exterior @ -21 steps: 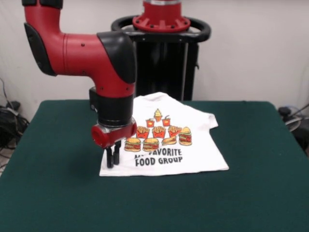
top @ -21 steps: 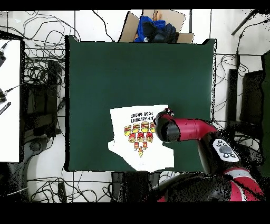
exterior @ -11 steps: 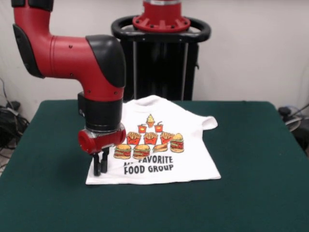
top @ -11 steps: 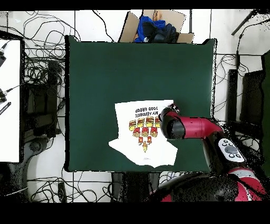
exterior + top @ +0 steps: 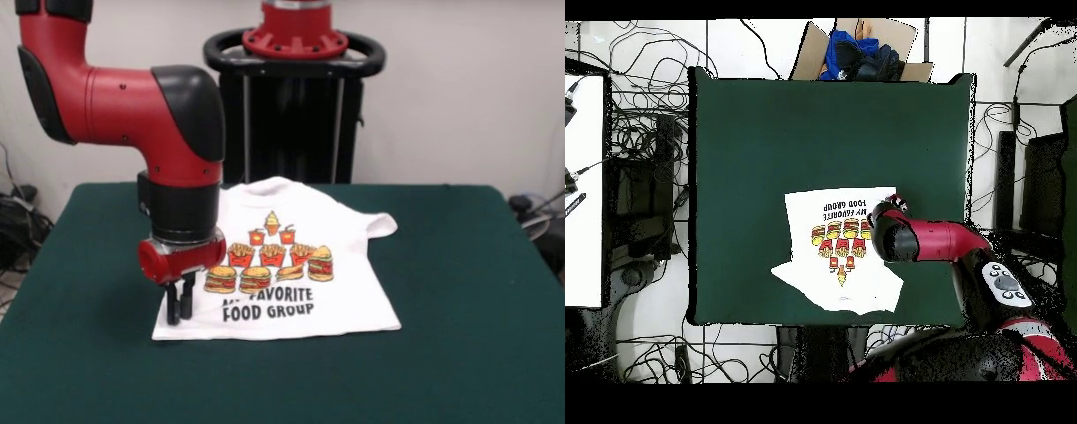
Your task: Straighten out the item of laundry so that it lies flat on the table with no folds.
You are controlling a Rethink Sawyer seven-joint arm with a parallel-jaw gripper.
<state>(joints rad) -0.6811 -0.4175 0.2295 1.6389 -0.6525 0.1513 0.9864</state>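
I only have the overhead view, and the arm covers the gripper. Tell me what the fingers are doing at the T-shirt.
Observer: In the front view the gripper points straight down, its fingers close together, with the tips at the hem corner of the T-shirt.
Operator: Report how the hem lies.
Observer: The hem runs straight and flat on the table. No fold shows along it.
Operator: Now the collar end.
Observer: It looks slightly humped rather than fully flat, though I cannot be sure from this angle.
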